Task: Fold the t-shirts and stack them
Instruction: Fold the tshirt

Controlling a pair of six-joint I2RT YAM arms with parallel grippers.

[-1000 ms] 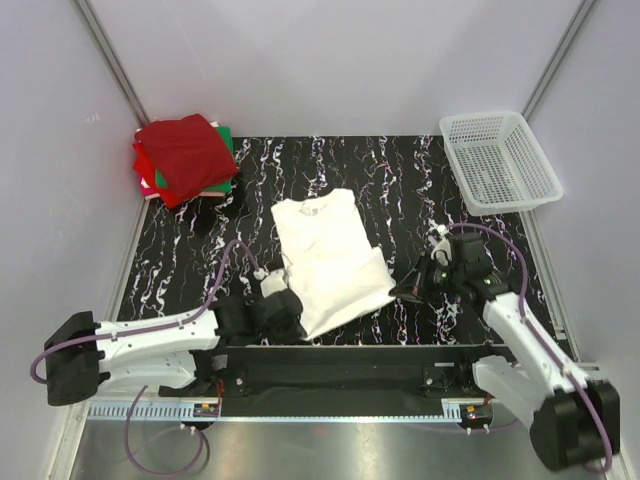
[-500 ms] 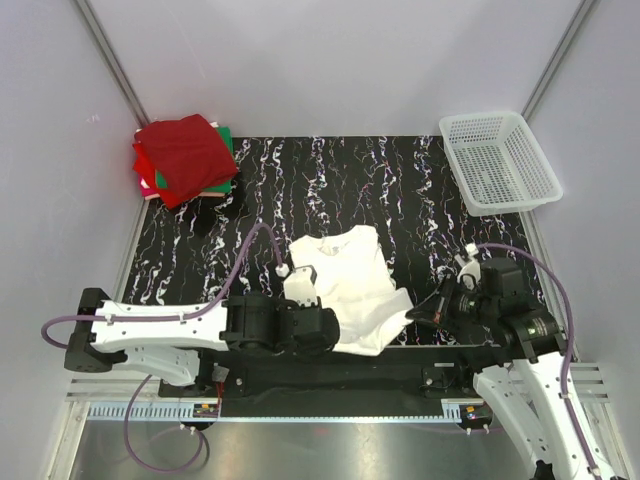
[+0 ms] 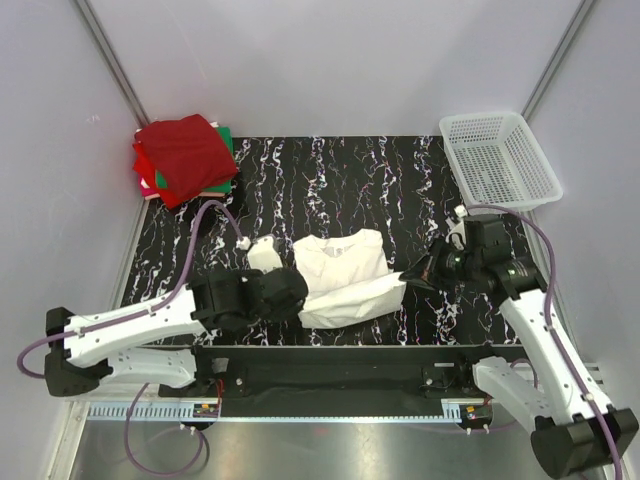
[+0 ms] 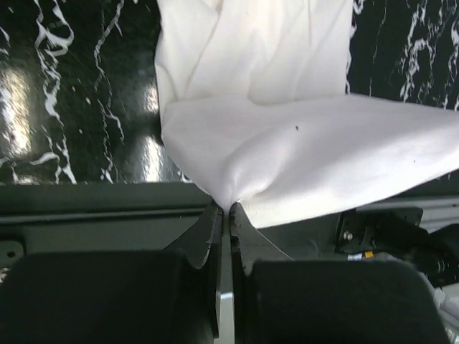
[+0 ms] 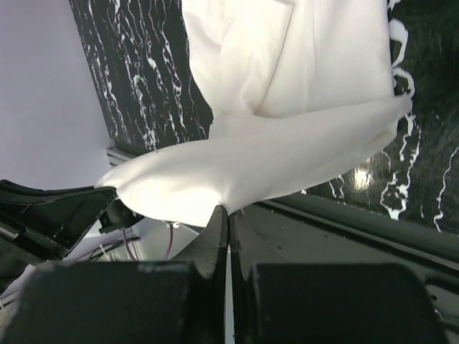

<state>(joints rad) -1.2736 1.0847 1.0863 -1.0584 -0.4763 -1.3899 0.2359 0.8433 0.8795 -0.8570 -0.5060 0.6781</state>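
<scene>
- The left arm (image 3: 140, 325) lies low and long, reaching from its base at the near left corner towards the middle of the tabletop (image 3: 340, 180), with its wrist turned to the right.
- A purple cable (image 3: 190, 250) loops up and over the left forearm.
- The left jaws are pinched tight on the near left corner of the white tee (image 3: 345, 270). In the left wrist view the cloth (image 4: 301, 150) runs straight into the narrow slit between the fingers.
- The right arm (image 3: 530, 320) rises from its base at the near right corner and runs up the right side. Its wrist is bent sharply inwards, so the jaws point left.
- The right jaws are clenched on the near right corner of the tee. In the right wrist view the fabric (image 5: 287, 93) fans out from between the closed tips.
- The tee sits near the middle of the tabletop, towards the near edge, with its round neck facing the far side.
- Its near hem is lifted and drawn taut between the two jaws, forming a fold over the part that lies flat.
- The stack (image 3: 185, 158) of folded tees rests at the far left corner, well apart from both arms. The dark red one is on top, with bright red and green edges showing beneath.
- A white mesh basket (image 3: 480, 117) stands at the far right corner.
</scene>
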